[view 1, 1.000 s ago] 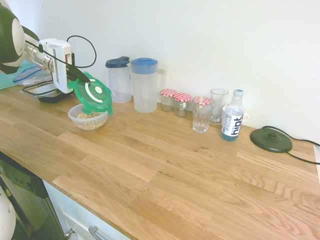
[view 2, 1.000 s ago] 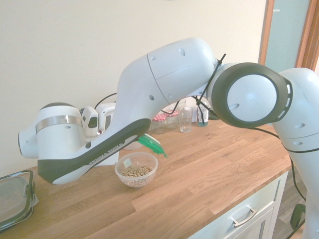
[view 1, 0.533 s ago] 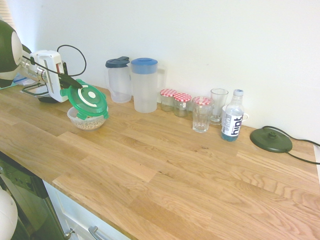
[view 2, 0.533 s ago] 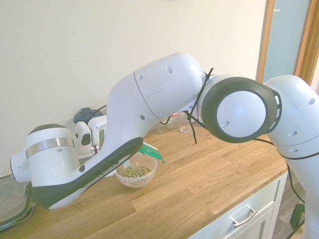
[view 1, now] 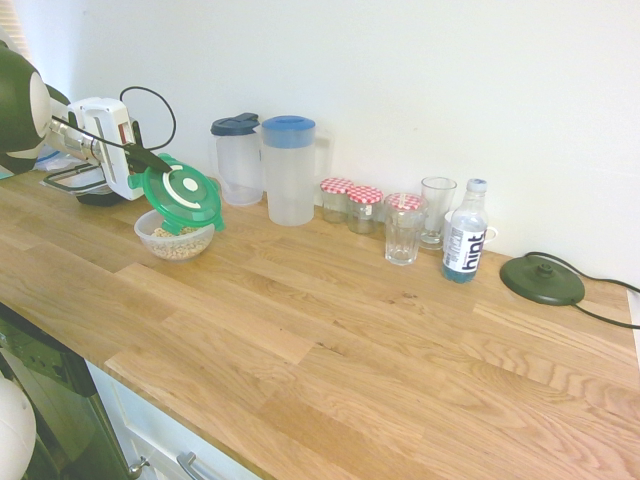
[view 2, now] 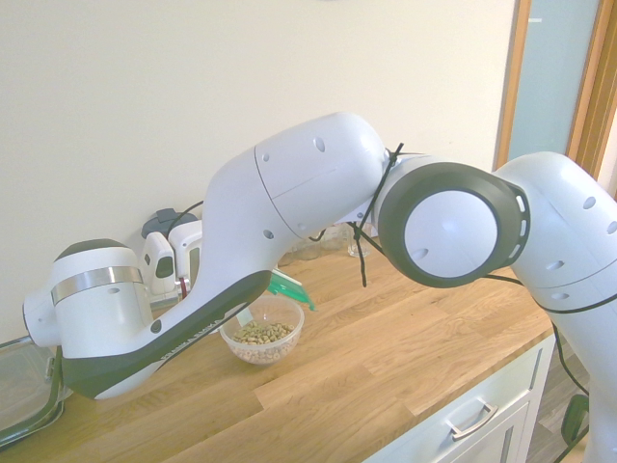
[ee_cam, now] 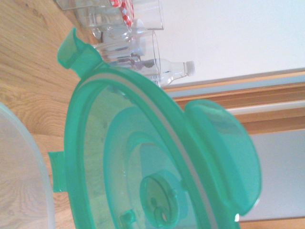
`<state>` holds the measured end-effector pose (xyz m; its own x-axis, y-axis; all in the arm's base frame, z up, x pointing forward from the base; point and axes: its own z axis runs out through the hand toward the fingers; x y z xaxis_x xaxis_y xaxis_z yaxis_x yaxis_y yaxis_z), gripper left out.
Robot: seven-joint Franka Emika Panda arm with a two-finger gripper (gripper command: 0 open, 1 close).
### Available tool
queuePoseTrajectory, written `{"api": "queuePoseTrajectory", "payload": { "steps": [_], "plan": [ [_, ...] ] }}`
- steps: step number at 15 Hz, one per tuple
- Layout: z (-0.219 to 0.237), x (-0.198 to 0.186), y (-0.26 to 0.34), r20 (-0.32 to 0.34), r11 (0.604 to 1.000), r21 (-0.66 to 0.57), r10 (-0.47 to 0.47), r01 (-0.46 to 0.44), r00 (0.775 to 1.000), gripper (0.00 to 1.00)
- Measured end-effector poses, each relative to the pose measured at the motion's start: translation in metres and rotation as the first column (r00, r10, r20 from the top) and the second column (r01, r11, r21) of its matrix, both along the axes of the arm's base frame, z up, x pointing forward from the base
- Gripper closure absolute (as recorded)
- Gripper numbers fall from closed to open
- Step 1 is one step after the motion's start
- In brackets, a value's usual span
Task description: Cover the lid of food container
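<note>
Green plastic fills my grip: in the first exterior view my gripper (view 1: pixel 150 160) is clenched on the rim of the lid (view 1: pixel 181 195), which hangs tilted over the container (view 1: pixel 176 235). The lid's lower edge sits at or just above the container's far rim; I cannot tell whether they touch. The container stands on the wooden counter (view 1: pixel 330 330), beige grains showing inside it. Beyond the container, along the wall, stand two clear jugs (view 1: pixel 288 170), then jars (view 1: pixel 350 205) with red checked tops, two glasses (view 1: pixel 404 228) and a water bottle (view 1: pixel 464 232). Well apart from the container, at the far end of the counter, lies a black disc (view 1: pixel 542 279) with a cord. On the container's other side, behind my hand, rests a black-rimmed box (view 1: pixel 75 178).

From the second exterior view my arm hides most of the grip. Only a green edge of the lid (view 2: pixel 290 287) shows, just above the container (view 2: pixel 261 330) and its grains. The black-rimmed box (view 2: pixel 24 386) lies well apart from the container, at the counter's end.

Up close in the wrist view, the lid (ee_cam: pixel 143 162) fills most of the frame, its underside and clip tabs clear. A pale curve of the container's rim (ee_cam: pixel 24 167) sits just beside it, and the bottle (ee_cam: pixel 162 69) and jars (ee_cam: pixel 121 7) lie beyond.
</note>
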<state>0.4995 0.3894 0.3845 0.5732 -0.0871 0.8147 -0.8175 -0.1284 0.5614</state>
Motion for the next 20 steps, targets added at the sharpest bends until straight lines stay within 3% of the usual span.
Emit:
{"api": "queuePoseTrajectory", "payload": {
  "steps": [4, 5, 14, 20],
  "plan": [
    [-0.009, -0.004, 0.010, -0.006, 1.000, -0.009, 0.007, -0.007, 1.000, 1.00],
    [-0.011, -0.005, 0.011, -0.006, 1.000, -0.015, 0.006, -0.006, 1.000, 0.00],
    [-0.019, -0.008, 0.016, -0.017, 1.000, -0.024, 0.015, -0.016, 1.000, 0.00],
    [-0.027, -0.015, 0.030, -0.074, 0.998, 0.041, 0.058, -0.055, 0.996, 0.00]
  ]
}}
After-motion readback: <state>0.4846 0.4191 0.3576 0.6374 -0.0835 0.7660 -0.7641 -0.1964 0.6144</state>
